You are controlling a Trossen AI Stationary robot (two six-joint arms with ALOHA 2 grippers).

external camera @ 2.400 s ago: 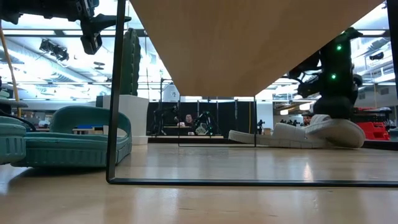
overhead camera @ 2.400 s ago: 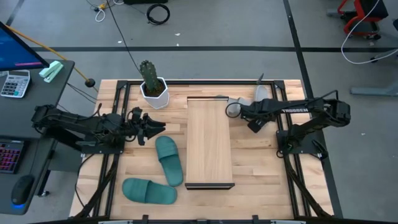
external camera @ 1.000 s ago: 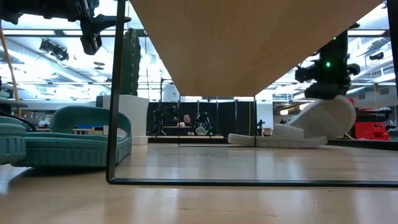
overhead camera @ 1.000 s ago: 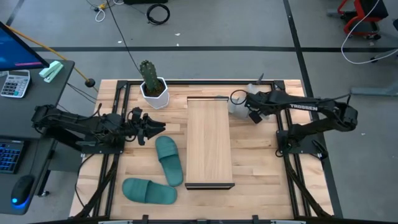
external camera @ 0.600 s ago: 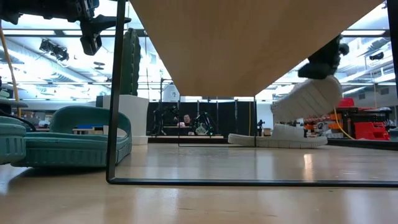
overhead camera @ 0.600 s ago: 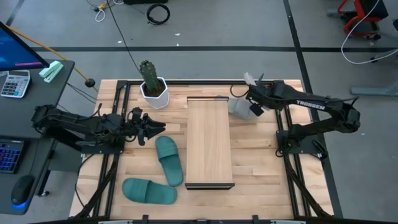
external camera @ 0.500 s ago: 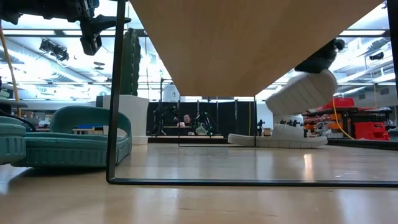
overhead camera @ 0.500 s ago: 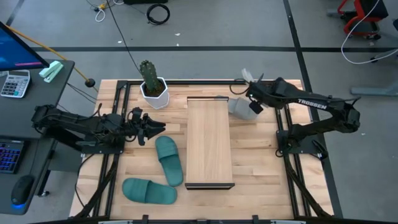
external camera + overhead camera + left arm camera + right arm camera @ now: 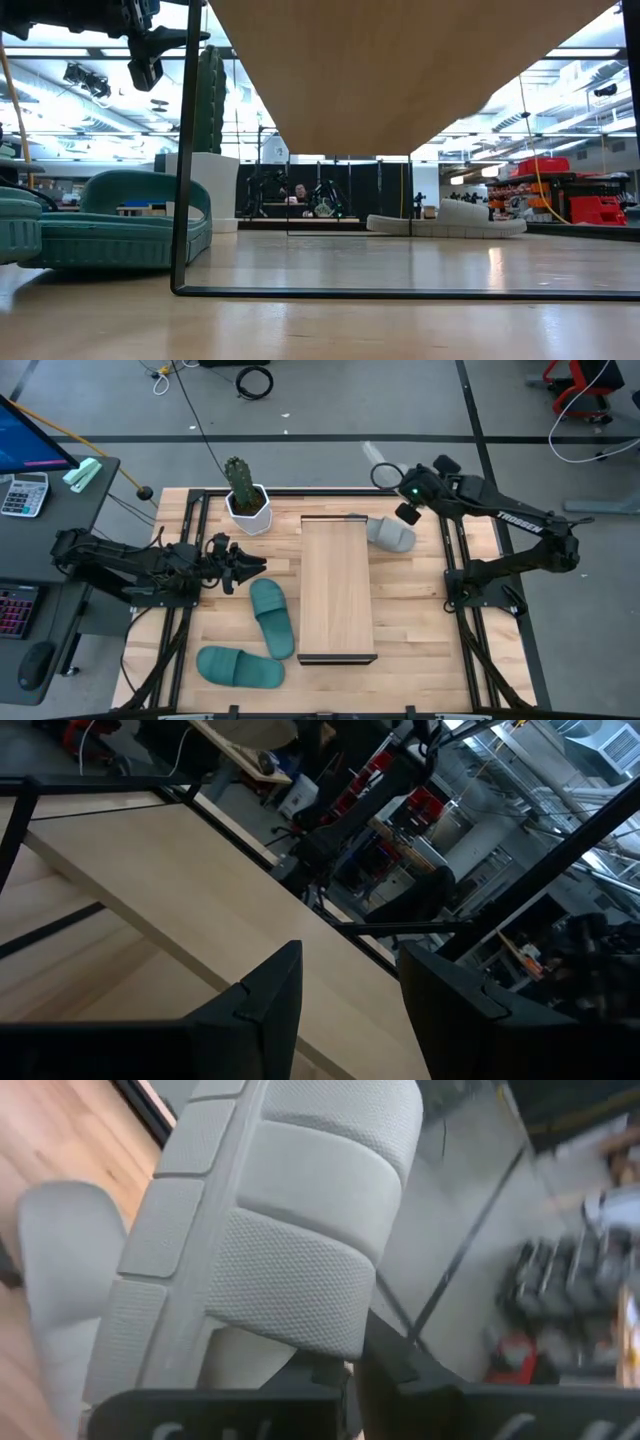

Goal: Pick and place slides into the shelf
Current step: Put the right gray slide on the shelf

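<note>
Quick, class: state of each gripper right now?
Left gripper: open, empty, above the table.
Right gripper: shut on a grey slide, lifted high.

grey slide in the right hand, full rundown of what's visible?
The light grey slide looks like soft foam, with a textured wide strap and a segmented edge. The right hand is shut on its strap, holding it tilted, off the table, above the far right corner. In the high view only a pale sliver shows beyond the hand. Nothing else touches it.

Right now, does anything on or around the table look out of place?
Yes. The right pincer is shut on a grey slide and holds it up past the table's far edge, away from the shelf. The other grey slide lies beside the shelf's far end.
</note>
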